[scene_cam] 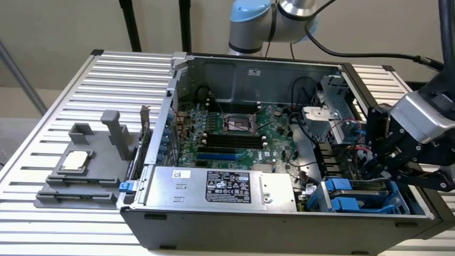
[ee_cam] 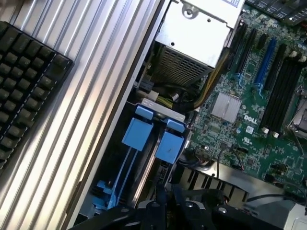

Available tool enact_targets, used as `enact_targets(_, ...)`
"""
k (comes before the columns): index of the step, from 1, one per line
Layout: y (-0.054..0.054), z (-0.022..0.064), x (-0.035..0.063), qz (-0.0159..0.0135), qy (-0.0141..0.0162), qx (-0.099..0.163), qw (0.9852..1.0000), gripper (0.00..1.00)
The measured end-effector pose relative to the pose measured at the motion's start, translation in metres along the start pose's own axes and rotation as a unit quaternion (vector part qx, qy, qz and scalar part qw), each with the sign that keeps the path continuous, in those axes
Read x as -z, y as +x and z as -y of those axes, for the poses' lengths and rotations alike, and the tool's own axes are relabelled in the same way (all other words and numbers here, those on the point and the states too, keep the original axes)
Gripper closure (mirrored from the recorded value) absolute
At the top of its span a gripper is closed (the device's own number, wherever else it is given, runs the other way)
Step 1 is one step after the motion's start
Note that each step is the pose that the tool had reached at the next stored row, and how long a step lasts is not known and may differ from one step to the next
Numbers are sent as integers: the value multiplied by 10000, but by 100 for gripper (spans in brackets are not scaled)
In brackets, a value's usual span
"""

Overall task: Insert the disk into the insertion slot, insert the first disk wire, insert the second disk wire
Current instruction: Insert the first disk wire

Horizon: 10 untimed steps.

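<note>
- Hovering at the exterior view's right of the open computer case (scene_cam: 284, 226), the end effector (scene_cam: 371, 172) hangs just above the insertion slot (ee_cam: 160, 111).
- Fingers pinched all but closed; cannot tell if anything lies between them.
- Disk (scene_cam: 341, 186) sits in the slot, blue carrier showing.
- Case rests on the slatted bench (scene_cam: 71, 96).

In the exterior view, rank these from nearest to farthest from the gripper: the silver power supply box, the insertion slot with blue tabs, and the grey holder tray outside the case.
From the gripper:
1. Insertion slot, just below it.
2. Power supply box, inside the case, toward the exterior view's left.
3. Grey holder tray, outside the case, exterior view's far left.
</note>
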State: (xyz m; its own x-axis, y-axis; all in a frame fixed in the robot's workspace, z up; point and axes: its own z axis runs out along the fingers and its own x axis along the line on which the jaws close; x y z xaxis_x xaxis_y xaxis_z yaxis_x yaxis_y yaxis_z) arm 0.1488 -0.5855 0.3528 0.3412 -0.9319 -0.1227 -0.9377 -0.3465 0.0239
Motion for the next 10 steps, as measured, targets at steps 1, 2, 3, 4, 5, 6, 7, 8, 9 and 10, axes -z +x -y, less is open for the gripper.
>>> enact_targets(1,0,1,-2,4,4,-75,10000,83)
enact_targets(2,0,1,-2,7,7,-148,9999,83)
enact_targets(3,1,0,-4,10,11,-224,9997,83)
enact_targets(4,1,0,-5,13,16,-298,9996,83)
enact_targets(5,1,0,-6,16,20,-374,9993,83)
enact_targets(6,1,0,-8,20,25,-452,9990,83)
enact_targets(7,1,0,-9,22,30,-535,9986,83)
enact_targets(8,1,0,-11,25,35,-611,9981,83)
enact_targets(9,2,0,-12,29,40,-686,9976,83)
enact_targets(10,2,0,-14,31,45,-762,9971,83)
